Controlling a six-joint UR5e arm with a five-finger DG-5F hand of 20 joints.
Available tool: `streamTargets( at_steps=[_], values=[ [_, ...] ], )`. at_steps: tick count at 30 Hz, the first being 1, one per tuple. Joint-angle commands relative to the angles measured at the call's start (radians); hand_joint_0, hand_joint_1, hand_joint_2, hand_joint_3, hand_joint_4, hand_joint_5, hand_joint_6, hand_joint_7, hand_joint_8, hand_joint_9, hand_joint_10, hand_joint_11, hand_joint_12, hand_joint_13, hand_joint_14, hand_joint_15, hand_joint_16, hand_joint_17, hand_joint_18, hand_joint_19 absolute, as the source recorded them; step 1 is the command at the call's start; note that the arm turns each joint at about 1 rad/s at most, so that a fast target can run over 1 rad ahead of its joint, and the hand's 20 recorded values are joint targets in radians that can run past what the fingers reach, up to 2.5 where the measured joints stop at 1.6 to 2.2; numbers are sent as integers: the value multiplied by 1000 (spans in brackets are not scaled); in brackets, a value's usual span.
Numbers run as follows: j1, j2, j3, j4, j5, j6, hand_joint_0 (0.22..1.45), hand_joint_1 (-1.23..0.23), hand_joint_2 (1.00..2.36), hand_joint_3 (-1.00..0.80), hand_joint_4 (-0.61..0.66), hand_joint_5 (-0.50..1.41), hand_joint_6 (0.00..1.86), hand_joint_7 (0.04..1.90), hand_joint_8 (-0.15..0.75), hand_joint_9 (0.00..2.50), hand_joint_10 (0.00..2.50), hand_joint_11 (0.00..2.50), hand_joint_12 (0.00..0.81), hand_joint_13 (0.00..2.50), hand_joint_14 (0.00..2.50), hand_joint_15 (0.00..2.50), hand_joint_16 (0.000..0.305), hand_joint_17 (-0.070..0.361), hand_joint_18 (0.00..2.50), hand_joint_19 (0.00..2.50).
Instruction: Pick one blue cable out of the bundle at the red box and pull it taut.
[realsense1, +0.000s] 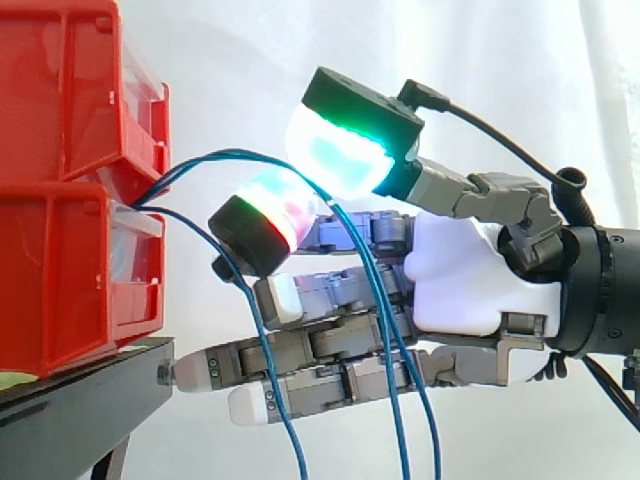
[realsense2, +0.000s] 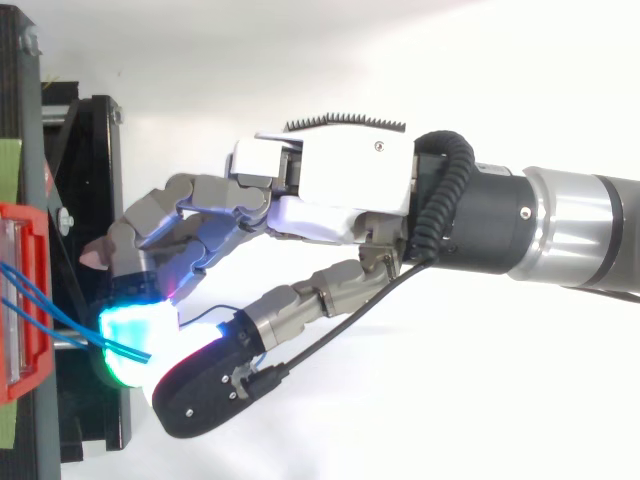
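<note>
Side view: red bins (realsense1: 70, 220) on blk stand (realsense1: 80, 400), white curtain (realsense1: 500, 70); robot hand (realsense1: 460, 280) at blue cables (realsense1: 396, 400), grip unclear.

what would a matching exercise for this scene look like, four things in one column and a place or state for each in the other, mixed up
Things:
1. red bins
2. blue cables
3. hand
4. black stand

Places or states:
a. comes in from the right edge of the side view
b. stacked one on the other at the left of the side view
c. directly beneath the bins
d. run out of the bins, arc over and hang down across the hand

Pairs: 1-b, 2-d, 3-a, 4-c
</note>
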Motion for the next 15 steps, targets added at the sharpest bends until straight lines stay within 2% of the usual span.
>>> streamTargets(
  at_steps=[1,6,9,11,13,15],
  values=[
    [0,0,0,0,0,0,763,-918,1015,-285,-195,-155,926,1207,323,826,11,892,362,333,4,91,53,119,412,55],
    [0,0,0,0,1,0,805,-930,1010,-364,-313,-163,928,1235,283,784,11,813,349,300,2,79,51,115,367,38],
    [2,0,0,0,0,0,853,-936,1008,-408,-311,-174,932,1265,252,748,8,785,343,275,2,74,50,113,321,44],
    [2,0,0,0,1,0,877,-924,1006,-421,-258,-185,924,1201,218,691,12,730,333,237,3,66,49,110,268,35],
    [2,0,0,0,1,0,884,-916,1007,-421,-251,-195,923,1064,208,644,10,715,328,205,2,61,48,108,228,22],
    [2,0,0,0,1,0,884,-915,1007,-412,-244,-200,925,1011,198,618,9,702,327,189,3,57,48,108,202,7]
  ],
)
